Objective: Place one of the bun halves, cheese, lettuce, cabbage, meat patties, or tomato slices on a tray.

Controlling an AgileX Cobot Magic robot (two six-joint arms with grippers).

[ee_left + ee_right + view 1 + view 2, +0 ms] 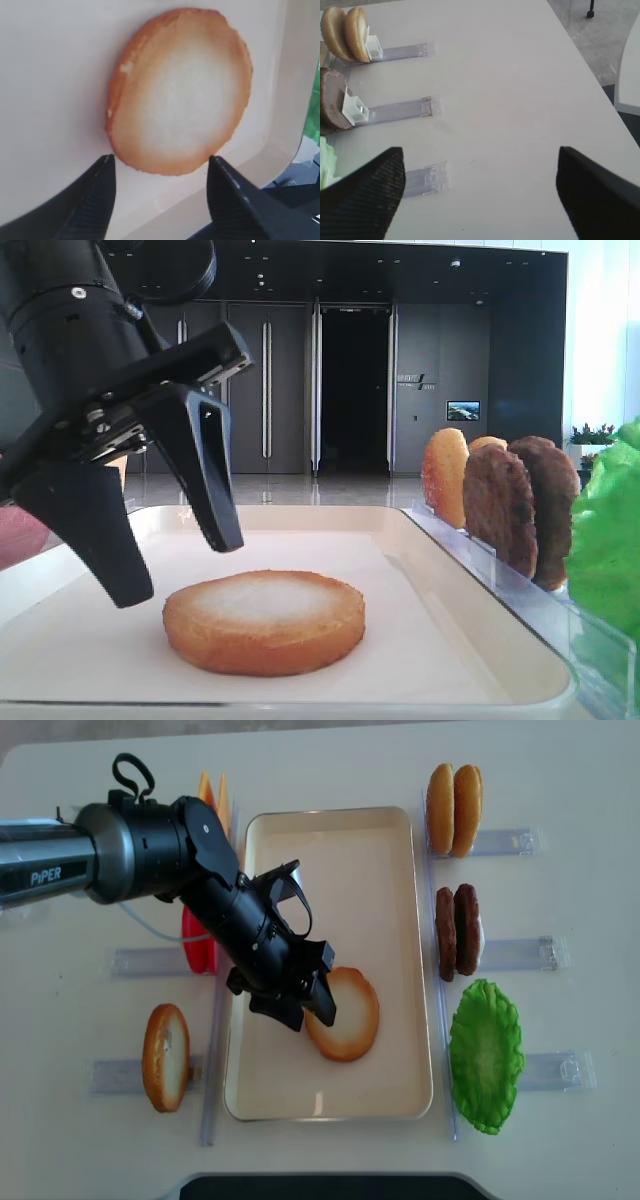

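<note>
Though flat, bun half [345,1014] on tray [330,840]

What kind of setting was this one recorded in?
Probably a demo tabletop in an office lobby, not a kitchen: a white table with burger parts in clear racks, and dark panelled doors with a wall screen behind.

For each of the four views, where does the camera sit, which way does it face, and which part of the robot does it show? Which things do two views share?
Exterior high: low at the tray's edge, facing level across it; shows the left claw, open, above the bun half.
Right wrist: on the right arm, looking down at the table; its fingers stand apart.
Left wrist: on the left arm, looking down on the bun half; shows both fingertips.
Realsense: overhead, straight down; shows the left arm.
Shared: bun half and tray in three views; patties in the right wrist view too.
</note>
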